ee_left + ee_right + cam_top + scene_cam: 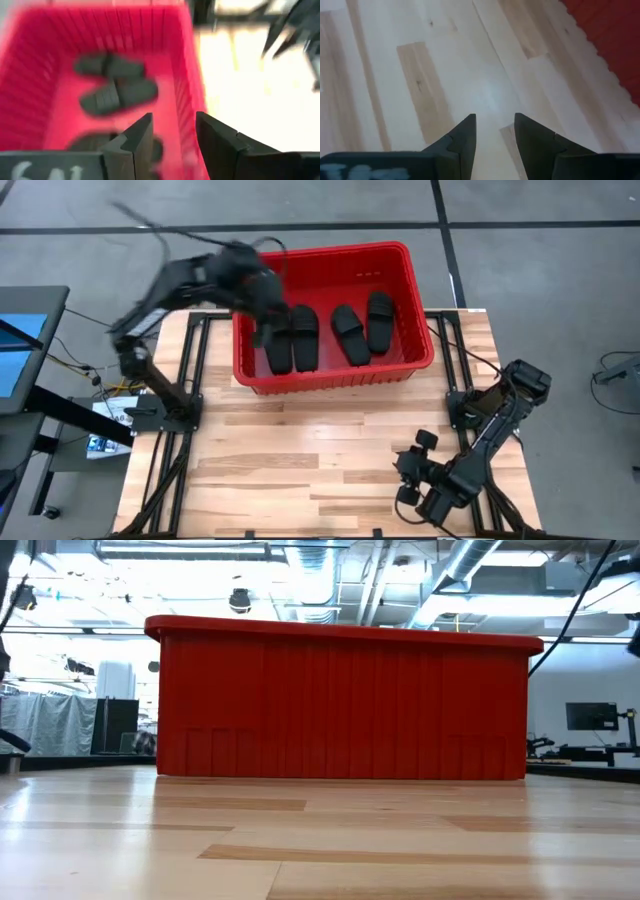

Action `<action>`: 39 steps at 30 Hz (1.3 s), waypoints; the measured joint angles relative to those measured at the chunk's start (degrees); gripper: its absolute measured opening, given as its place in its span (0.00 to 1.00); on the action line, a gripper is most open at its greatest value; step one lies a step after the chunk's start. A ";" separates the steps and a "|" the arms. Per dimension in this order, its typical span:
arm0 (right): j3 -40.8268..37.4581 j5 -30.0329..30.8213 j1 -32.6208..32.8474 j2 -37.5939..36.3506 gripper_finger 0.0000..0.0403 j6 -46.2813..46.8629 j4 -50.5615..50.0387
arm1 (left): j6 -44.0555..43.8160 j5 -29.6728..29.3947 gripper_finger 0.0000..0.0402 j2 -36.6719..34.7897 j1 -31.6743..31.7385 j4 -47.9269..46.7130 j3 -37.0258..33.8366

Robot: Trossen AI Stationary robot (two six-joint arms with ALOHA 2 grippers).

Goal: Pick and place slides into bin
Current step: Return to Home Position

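Observation:
The red bin [330,370] stands at the table's far middle and fills the low view [340,705]. Several black slides lie flat on its floor: a pair at its left [305,335] and a pair at its right [350,335]. The left wrist view shows them too [117,95]. My left gripper [263,315] hangs over the bin's left part, open [175,122], with nothing between its fingers. My right gripper [412,465] waits partly closed over bare table at the near right.
Bare wooden table [300,450] stretches from the bin to the near edge. Black frame rails run along the table's left side [190,410] and right side [455,380]. The bin's near wall [340,740] hides its inside in the low view.

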 joint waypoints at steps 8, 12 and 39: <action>0.00 -4.90 -1.79 0.00 0.31 -2.70 4.10 | -6.55 -2.35 0.35 -13.08 -8.20 10.69 -1.19; 0.00 -5.07 -2.16 0.00 0.31 -9.51 12.34 | -9.35 -10.90 0.35 -19.38 -15.04 13.62 -6.57; 0.00 -8.97 5.39 -29.88 0.31 -67.30 37.25 | -22.07 -21.32 0.35 -72.35 -38.57 80.86 -103.48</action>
